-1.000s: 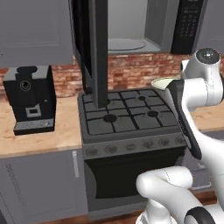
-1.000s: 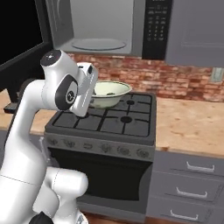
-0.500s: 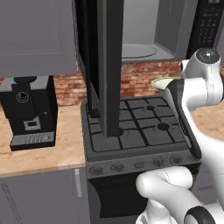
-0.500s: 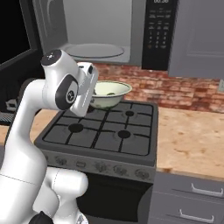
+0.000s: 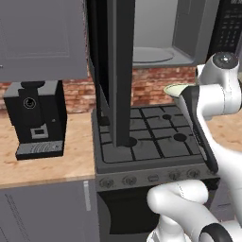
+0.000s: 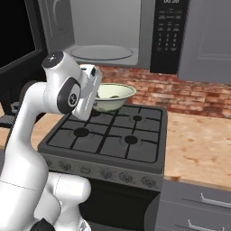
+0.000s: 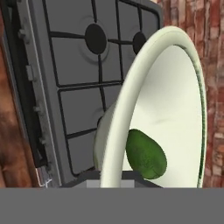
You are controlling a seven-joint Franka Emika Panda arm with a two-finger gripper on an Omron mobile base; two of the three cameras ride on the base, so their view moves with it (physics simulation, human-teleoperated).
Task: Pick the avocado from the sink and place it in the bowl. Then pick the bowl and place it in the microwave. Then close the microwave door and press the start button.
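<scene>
Avocado [image 7: 146,154], dark green and oval, lies inside cream bowl [image 7: 175,100].

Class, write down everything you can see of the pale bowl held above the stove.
The wide, shallow, pale cream-white bowl has a faint greenish tint, a thin flared rim and a smooth, glazed-looking surface. It sits upright in the air over the back burners of the grey gas stove, below the open microwave, held at its near rim by the gripper. Inside, against its wall, lies the small dark green avocado.
</scene>
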